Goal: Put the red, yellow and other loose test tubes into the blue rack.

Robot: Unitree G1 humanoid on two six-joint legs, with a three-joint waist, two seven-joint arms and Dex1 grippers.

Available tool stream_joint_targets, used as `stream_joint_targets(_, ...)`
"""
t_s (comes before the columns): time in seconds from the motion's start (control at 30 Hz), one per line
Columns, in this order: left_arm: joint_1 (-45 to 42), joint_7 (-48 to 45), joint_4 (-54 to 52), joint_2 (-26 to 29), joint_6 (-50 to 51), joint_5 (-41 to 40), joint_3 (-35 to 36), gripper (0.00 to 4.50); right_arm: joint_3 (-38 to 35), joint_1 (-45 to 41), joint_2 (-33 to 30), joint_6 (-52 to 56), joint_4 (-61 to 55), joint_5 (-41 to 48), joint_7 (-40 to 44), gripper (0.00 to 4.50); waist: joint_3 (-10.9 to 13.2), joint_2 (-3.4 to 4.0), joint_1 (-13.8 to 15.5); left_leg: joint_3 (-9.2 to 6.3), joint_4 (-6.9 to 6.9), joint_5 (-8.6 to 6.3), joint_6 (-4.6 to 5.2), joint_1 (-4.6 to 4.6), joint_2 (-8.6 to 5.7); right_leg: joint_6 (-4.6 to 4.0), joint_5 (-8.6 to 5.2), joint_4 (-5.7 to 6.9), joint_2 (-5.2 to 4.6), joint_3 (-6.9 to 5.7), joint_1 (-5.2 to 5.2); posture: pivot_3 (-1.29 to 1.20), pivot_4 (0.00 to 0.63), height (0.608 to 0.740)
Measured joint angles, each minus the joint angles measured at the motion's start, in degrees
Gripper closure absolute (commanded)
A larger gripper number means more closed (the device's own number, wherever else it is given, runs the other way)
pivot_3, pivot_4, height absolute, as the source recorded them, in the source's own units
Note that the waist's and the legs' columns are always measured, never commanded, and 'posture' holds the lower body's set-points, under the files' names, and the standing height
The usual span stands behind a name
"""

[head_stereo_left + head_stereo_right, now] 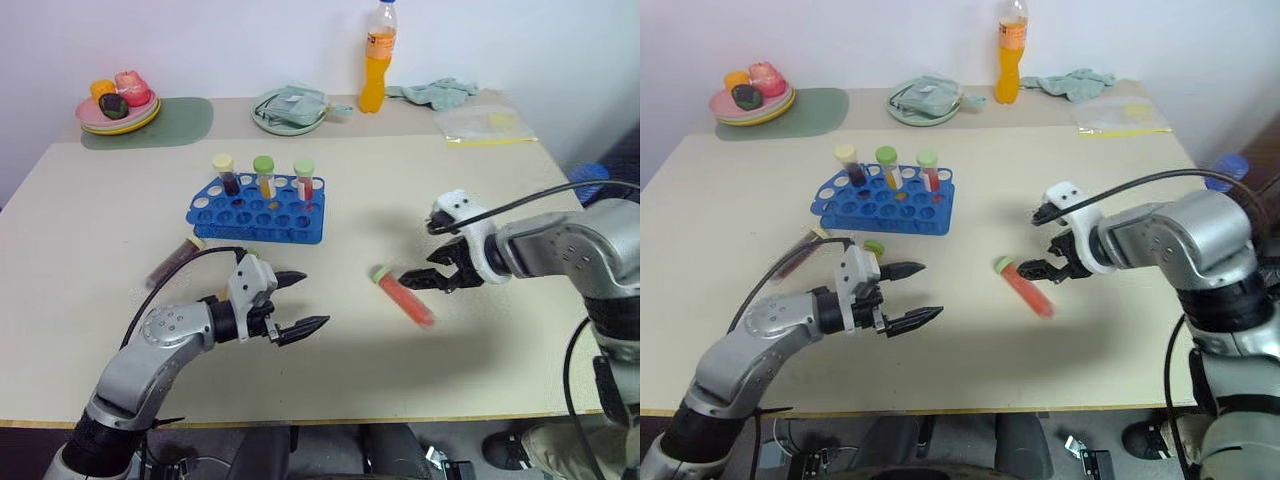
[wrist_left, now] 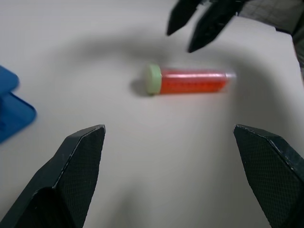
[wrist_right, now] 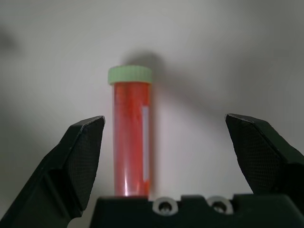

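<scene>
Right wrist view: right gripper [image 3: 165,156] spread wide, straddling the orange-red tube [image 3: 130,135], which lies flat on the table [image 1: 500,330] at centre right of the left eye view. Left gripper [image 1: 300,300] also spread, empty, lower left of centre. Blue rack [image 1: 258,212] upper centre, three tubes upright; a maroon tube [image 1: 172,262] lies just left of it. Risk: the round tube rolls or gets nudged if the fingers close off-centre; both grippers crowd it and could collide.

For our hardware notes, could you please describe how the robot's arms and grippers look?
Both arms are silver-grey metal with black joints and black cables looping alongside. The left gripper and right gripper each have two black, textured, pointed fingers on a white wrist housing.
</scene>
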Motion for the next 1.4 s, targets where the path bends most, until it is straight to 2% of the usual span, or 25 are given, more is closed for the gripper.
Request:
stream_joint_targets(0.3,5.06,0.82,-0.03,1.12,-2.48,2.2,1.5,0.08,6.52,-5.0,2.32,0.0,13.01,17.59,-15.94,0.0,0.02,0.04,0.03,-0.09,0.01,0.0,0.01,-0.01,0.0,0.0,0.0,0.01,0.0,0.01,-0.02,0.0,0.15,0.74)
stream_joint_targets(0.4,5.36,1.01,-0.05,1.05,-2.52,2.26,1.49,0.0,6.85,-5.4,2.76,-0.01,14.6,21.44,-20.68,0.88,0.02,0.04,0.01,-0.08,0.01,0.0,0.01,-0.01,-0.01,0.01,0.0,0.02,0.01,0.01,-0.01,0.0,0.15,0.74)
stream_joint_targets(0.57,5.36,1.01,-0.03,0.94,-3.34,2.66,1.49,0.0,7.23,-5.39,3.14,0.0,16.26,27.06,-26.86,3.35,0.03,0.05,-0.13,-0.07,0.0,0.0,0.01,-0.01,-0.01,0.01,0.0,0.04,0.03,0.02,-0.04,0.0,0.15,0.74)
stream_joint_targets(0.6,5.36,0.99,-0.02,0.93,-3.58,2.75,1.49,0.0,7.23,-5.39,3.16,0.0,16.26,27.91,-28.0,3.67,0.03,0.05,-0.11,-0.07,0.0,0.0,0.01,-0.01,-0.01,0.01,0.01,0.04,0.03,0.01,-0.04,0.0,0.15,0.74)
stream_joint_targets(0.73,5.31,1.0,0.22,0.91,-3.71,3.16,1.52,0.0,6.9,-5.31,3.29,0.0,14.94,29.37,-30.26,3.67,0.03,0.06,-0.09,-0.06,0.0,0.0,0.01,-0.01,-0.01,0.01,0.01,0.04,0.03,0.02,-0.05,0.0,0.15,0.74)
stream_joint_targets(0.8,5.13,1.17,0.52,0.74,-3.75,3.15,1.92,0.0,5.38,-5.15,3.96,-0.4,10.01,27.53,-29.14,3.67,0.07,0.12,-0.18,-0.06,0.0,0.0,0.01,-0.05,0.0,0.01,0.01,0.1,0.04,0.03,-0.13,0.0,0.15,0.74)
stream_joint_targets(0.87,4.84,1.85,1.18,-0.33,-3.73,2.67,3.69,0.0,3.38,-3.44,4.1,-6.11,2.39,23.27,-24.91,3.67,0.07,0.12,-0.12,-0.07,0.0,0.0,0.01,-0.14,0.0,0.02,0.01,0.11,0.1,0.02,-0.22,0.0,0.15,0.74)
stream_joint_targets(0.97,4.25,4.14,2.43,-2.0,-3.53,1.01,8.22,0.0,1.62,1.76,4.81,-24.71,-8.04,12.09,-15.07,3.67,0.06,0.11,-0.08,0.0,0.05,0.0,0.01,-0.2,0.0,0.05,0.02,0.15,0.16,0.0,-0.26,0.0,0.15,0.74)
stream_joint_targets(1.07,3.35,6.51,4.09,-3.54,-3.44,-0.69,12.9,0.0,-0.28,6.92,10.8,-40.35,-10.98,3.08,-9.83,3.67,0.05,0.09,-0.29,0.03,0.09,0.02,-0.02,-0.19,0.02,0.07,0.03,0.24,0.18,0.02,-0.28,0.0,0.15,0.74)
stream_joint_targets(1.13,2.94,7.85,5.5,-4.12,-3.52,-1.51,15.71,0.0,-0.86,8.95,16.89,-47.81,-9.37,-1.55,-9.17,3.67,0.04,0.07,-0.44,0.01,0.08,0.05,-0.07,-0.16,0.04,0.04,0.05,0.3,0.21,0.05,-0.3,0.0,0.15,0.74)
stream_joint_targets(1.2,1.3,10.52,8.56,-5.76,-3.69,-1.85,19.19,0.0,-0.17,9.65,26.42,-59.73,-3.28,-9.63,-9.73,3.67,0.04,0.08,-0.65,0.01,0.03,0.14,-0.22,-0.1,0.07,-0.03,0.09,0.44,0.27,0.14,-0.41,0.0,0.15,0.74)
stream_joint_targets(1.27,0.11,12.87,10.79,-6.31,-4.24,-1.77,21.53,0.0,2.32,9.55,33.2,-70.51,3.35,-17.46,-9.52,3.67,0.04,0.07,-0.93,0.01,-0.01,0.22,-0.35,-0.11,0.07,-0.04,0.08,0.67,0.3,0.3,-0.62,0.0,0.15,0.74)
stream_joint_targets(1.4,-0.1,15.27,11.94,-6.63,-4.76,-1.13,23.08,0.0,4.58,8.1,42.37,-84.25,16.96,-27.39,-8.26,3.67,0.03,0.06,-1.4,0.01,0.0,0.35,-0.59,-0.1,0.06,-0.04,0.09,0.75,0.3,0.46,-0.69,0.0,0.15,0.74)
